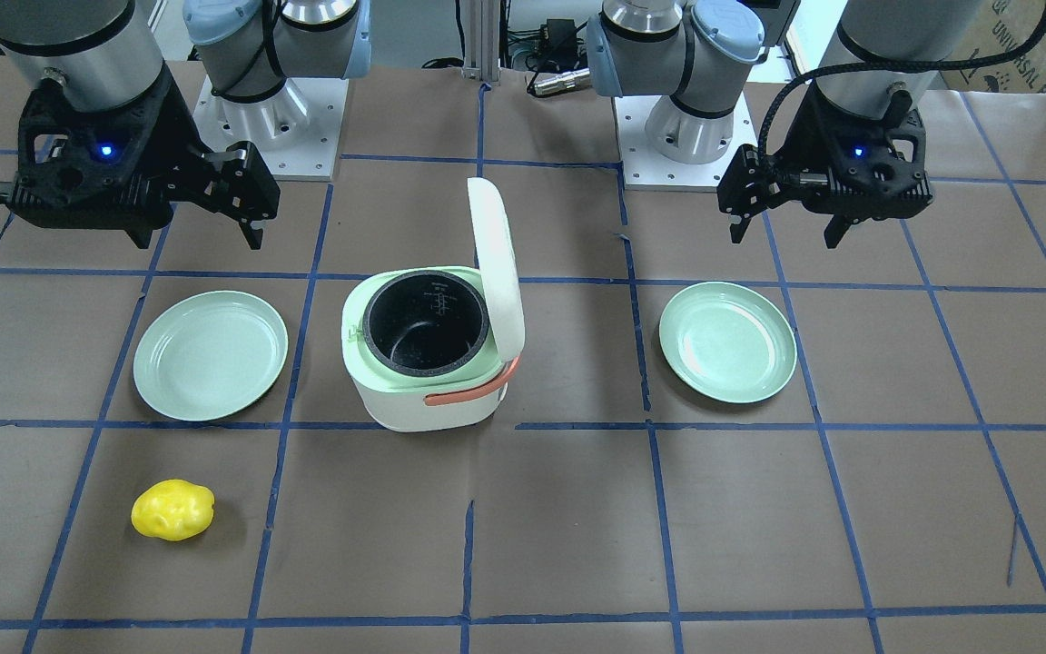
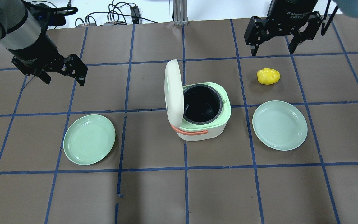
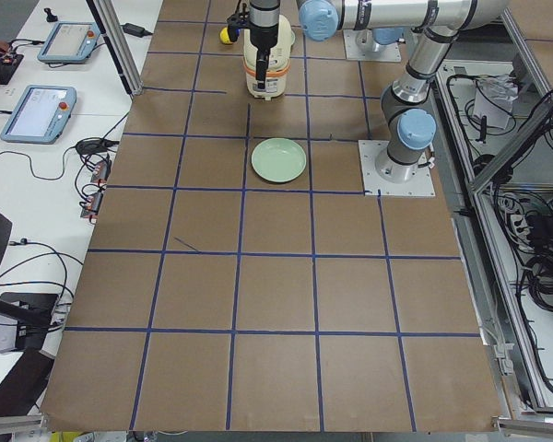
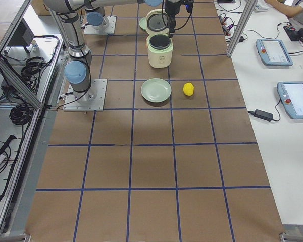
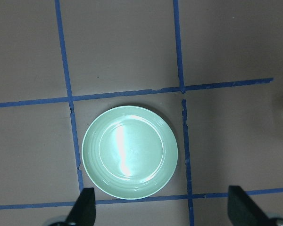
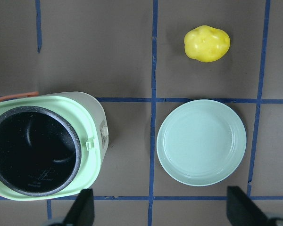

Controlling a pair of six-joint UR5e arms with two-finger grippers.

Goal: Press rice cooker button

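The white and green rice cooker [image 2: 224,115] stands mid-table with its lid [image 2: 173,91] up and the black pot [image 2: 201,104] empty. A small latch button [image 6: 104,134] sits on its rim, on the side toward my right arm. My left gripper [image 2: 64,81] is open and empty, hovering well to the left of the cooker. My right gripper [image 2: 273,51] is open and empty, hovering past the cooker's far right. The cooker also shows in the front view [image 1: 414,400].
A green plate [image 2: 89,139] lies left of the cooker and shows under the left wrist [image 5: 129,151]. A second green plate [image 2: 279,125] lies on the right. A yellow lumpy toy [image 2: 268,76] lies beyond it, near the right gripper.
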